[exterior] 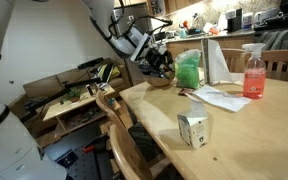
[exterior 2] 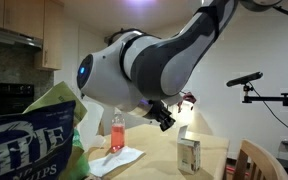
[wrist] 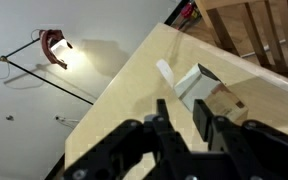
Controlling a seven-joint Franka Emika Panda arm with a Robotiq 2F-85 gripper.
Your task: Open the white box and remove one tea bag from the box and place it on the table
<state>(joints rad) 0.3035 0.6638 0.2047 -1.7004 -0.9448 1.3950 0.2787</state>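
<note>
Room: home kitchen and dining space, with cabinets and a cluttered low bench behind a pale wooden counter.
Counter load: the white box stands upright and alone on the bare near part. A spray bottle, a green bag and paper sheets sit farther back, well apart from it.
Tea bag: not visible, presumably inside the box.
Box top: in the wrist view a white flap sticks up from one edge of the carton. Whether the lid is properly shut cannot be told.
End effector: raised in the air above the far corner of the counter. Its fingers are parted by a slim gap, with nothing between them.
Key relation: the box lies well apart from the end effector, lower down and toward the near edge. In the wrist view it sits just beyond the fingertips, slightly to one side.
Box axis: roughly cubic, a little taller than wide, so the flap edge matters more than any long side.
Arm: only one, so there is no choice of reach.
Next move, as judged: travel down and forward, then line the fingers up with that flap.
Risk, as judged: a light carton may slide or tip when the flap is pushed.
</note>
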